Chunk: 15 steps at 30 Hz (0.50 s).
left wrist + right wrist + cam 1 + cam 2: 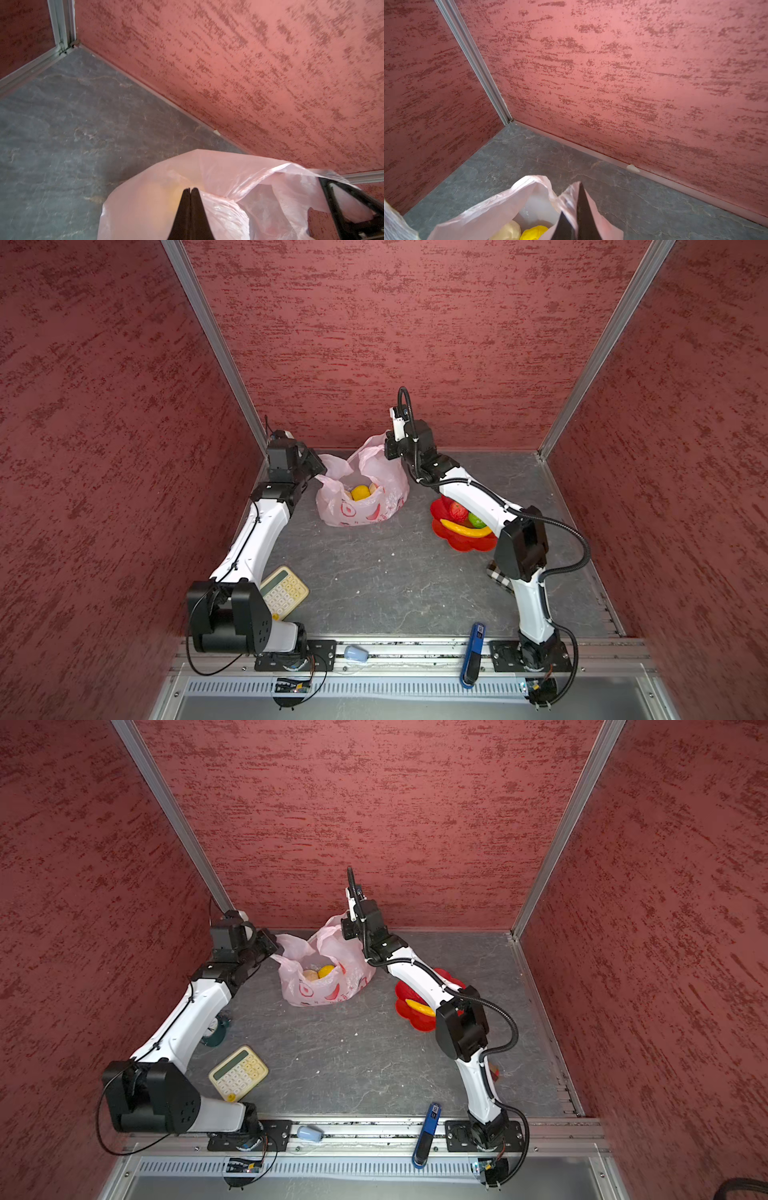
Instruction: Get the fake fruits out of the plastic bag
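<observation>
Left gripper (190,190) and right gripper (576,197) each clamped on opposite rims of plastic bag (361,510); yellow fruit (360,492) inside

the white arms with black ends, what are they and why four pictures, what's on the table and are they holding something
They are a robot's left arm and right arm, bolted to the front of a table, each ending in a two-fingered gripper. Two pictures look down from overhead; the other two come from cameras on the arms' wrists. The left gripper and right gripper are both shut on opposite sides of a thin pink plastic bag, holding its mouth open. Inside are a yellow round fruit and a beige fruit. A red dish beside the bag holds an apple, a green fruit and a banana. A calculator lies near the left arm.
</observation>
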{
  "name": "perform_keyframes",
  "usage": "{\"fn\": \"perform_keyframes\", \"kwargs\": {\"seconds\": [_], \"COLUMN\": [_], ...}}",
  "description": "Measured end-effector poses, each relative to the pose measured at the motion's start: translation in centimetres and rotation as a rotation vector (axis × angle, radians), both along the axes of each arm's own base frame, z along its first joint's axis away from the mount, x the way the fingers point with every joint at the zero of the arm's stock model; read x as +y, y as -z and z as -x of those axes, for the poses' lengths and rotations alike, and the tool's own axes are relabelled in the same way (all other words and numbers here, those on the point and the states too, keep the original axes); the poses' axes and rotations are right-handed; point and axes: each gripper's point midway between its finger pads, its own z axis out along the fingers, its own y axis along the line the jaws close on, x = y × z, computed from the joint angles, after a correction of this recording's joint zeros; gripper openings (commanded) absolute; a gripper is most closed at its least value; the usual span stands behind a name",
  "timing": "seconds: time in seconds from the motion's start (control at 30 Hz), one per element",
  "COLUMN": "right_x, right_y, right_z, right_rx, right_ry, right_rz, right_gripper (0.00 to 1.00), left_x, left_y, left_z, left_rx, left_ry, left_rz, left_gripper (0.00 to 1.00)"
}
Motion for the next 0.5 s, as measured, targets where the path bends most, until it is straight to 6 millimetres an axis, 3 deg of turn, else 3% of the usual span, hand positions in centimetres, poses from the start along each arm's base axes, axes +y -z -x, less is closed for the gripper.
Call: {"fn": "perform_keyframes", "kwargs": {"seconds": [0.1,0.23,0.4,0.5], "right_x": [-0.2,-0.6,-1.7,-2.1], "right_y": [-0.1,0.8,5.5,7.8], "right_z": [-0.3,0.1,3.9,7.5], "right_rx": [-0.004,0.005,0.104,0.165], "right_ry": [0.004,0.000,-0.026,-0.056], "right_rz": [-0.001,0.001,0.054,0.080], "right_gripper": [0.00,0.00,0.00,0.02], "left_x": [-0.2,-0.4,-1.6,-4.0], "left_y": [-1.7,-2.0,0.4,2.4], "left_z": [-0.8,-0.3,3.0,6.1], "left_rx": [-0.042,-0.055,-0.003,0.048], "left_ry": [0.019,0.036,0.066,0.122], "left_rz": [-0.002,-0.003,0.000,-0.005], "left_gripper": [0.04,0.04,0.04,0.03]}}
